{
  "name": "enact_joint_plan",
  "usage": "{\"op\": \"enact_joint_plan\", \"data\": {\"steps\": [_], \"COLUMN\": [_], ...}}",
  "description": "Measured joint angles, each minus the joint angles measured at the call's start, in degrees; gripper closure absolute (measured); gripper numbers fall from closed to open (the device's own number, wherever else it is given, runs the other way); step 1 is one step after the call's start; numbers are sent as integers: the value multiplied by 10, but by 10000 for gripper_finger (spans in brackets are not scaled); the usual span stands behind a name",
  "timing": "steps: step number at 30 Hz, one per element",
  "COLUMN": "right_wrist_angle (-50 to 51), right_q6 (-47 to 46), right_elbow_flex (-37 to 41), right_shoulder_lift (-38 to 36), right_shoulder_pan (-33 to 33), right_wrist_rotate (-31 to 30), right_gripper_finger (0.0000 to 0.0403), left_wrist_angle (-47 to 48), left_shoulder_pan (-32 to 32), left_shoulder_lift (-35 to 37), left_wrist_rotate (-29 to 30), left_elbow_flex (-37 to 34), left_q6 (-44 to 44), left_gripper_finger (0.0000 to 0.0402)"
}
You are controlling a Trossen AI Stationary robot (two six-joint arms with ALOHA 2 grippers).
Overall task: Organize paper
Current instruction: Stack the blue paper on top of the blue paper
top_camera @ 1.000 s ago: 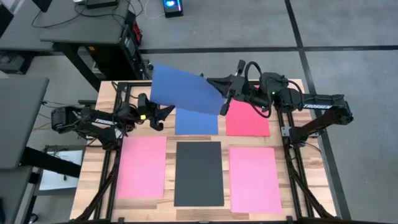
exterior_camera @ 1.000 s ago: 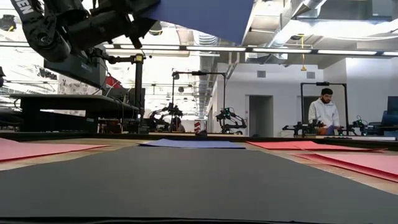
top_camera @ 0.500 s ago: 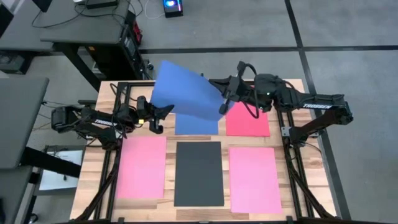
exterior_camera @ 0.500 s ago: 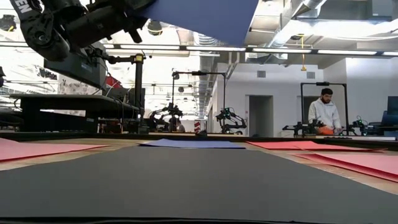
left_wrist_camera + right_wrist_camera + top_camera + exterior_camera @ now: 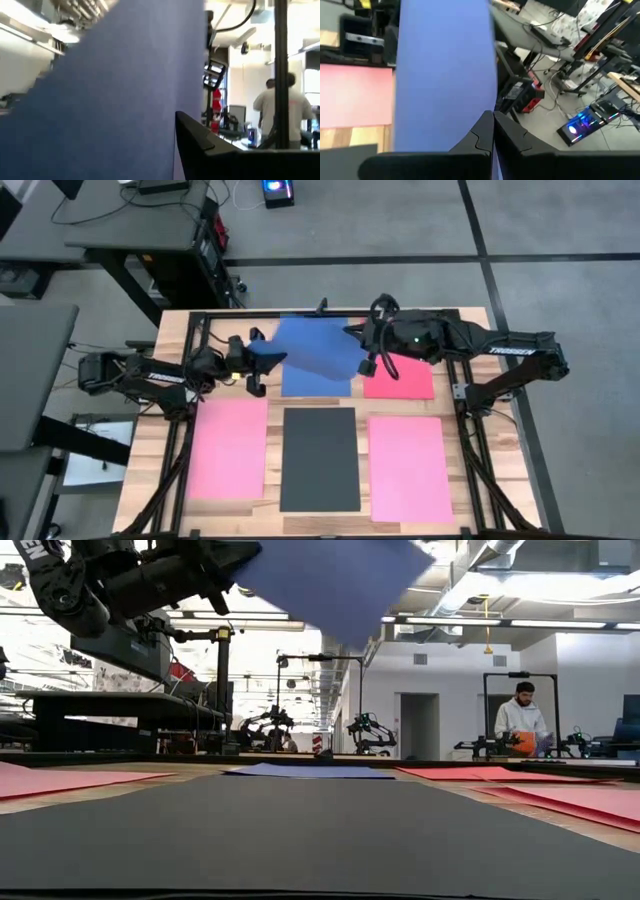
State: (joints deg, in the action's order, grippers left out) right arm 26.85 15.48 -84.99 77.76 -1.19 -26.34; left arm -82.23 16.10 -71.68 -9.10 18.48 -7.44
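Note:
A blue sheet of paper (image 5: 315,345) hangs in the air over the far middle of the table, and also shows in the low view (image 5: 335,580). My left gripper (image 5: 258,352) is shut on its left end and my right gripper (image 5: 362,352) on its right end. A second blue sheet (image 5: 315,387) lies flat on the table beneath it. A red sheet (image 5: 398,378) lies flat at the far right. Two pink sheets (image 5: 228,448) (image 5: 410,470) and a black sheet (image 5: 320,460) lie flat in the near row. My left gripper pinches the held sheet's left end (image 5: 268,350) between its two fingers, coming level from the table's left. In the left wrist view the sheet (image 5: 110,100) stands beside one dark finger (image 5: 200,145). The sheet is clear of the table. My right gripper pinches the sheet's right edge (image 5: 490,107) between its two shut fingers (image 5: 507,132), a single layer, coming from the table's right. The sheet runs away from the fingers toward the left arm, lifted clear above the blue sheet on the table.
A black frame (image 5: 200,320) runs round the table's far part and both arm bases. Bare wood shows between the sheets and along the near edge (image 5: 300,522). Beyond the table a person (image 5: 520,715) stands at a bench among other robot arms.
My left gripper has shut on the raised blue sheet's left end. My right gripper has turned and brought the sheet down. The sheet had tilted up toward the far left; it now lies lower and flatter, spanned between both grippers.

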Motion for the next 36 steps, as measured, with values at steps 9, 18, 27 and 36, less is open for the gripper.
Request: {"op": "enact_joint_plan", "data": {"steps": [9, 18, 27, 36], "right_wrist_angle": [156, 266, 186, 25], "right_q6": [-63, -170, -166, -173], "right_elbow_flex": [0, 0, 21, 200], "right_shoulder_lift": [-34, -44, -45, -52], "right_shoulder_pan": [8, 7, -15, -103], "right_wrist_rotate": [4, 48, 116, 217], "right_gripper_finger": [403, 392, 296, 189], "left_wrist_angle": [187, 292, 412, 423], "left_shoulder_pan": [19, 29, 29, 29], "left_shoulder_lift": [63, 162, 184, 182], "left_wrist_rotate": [0, 0, 0, 0], "left_elbow_flex": [0, 8, 40, 49], "left_q6": [8, 38, 60, 70], "left_gripper_finger": [402, 402, 402, 402]}}
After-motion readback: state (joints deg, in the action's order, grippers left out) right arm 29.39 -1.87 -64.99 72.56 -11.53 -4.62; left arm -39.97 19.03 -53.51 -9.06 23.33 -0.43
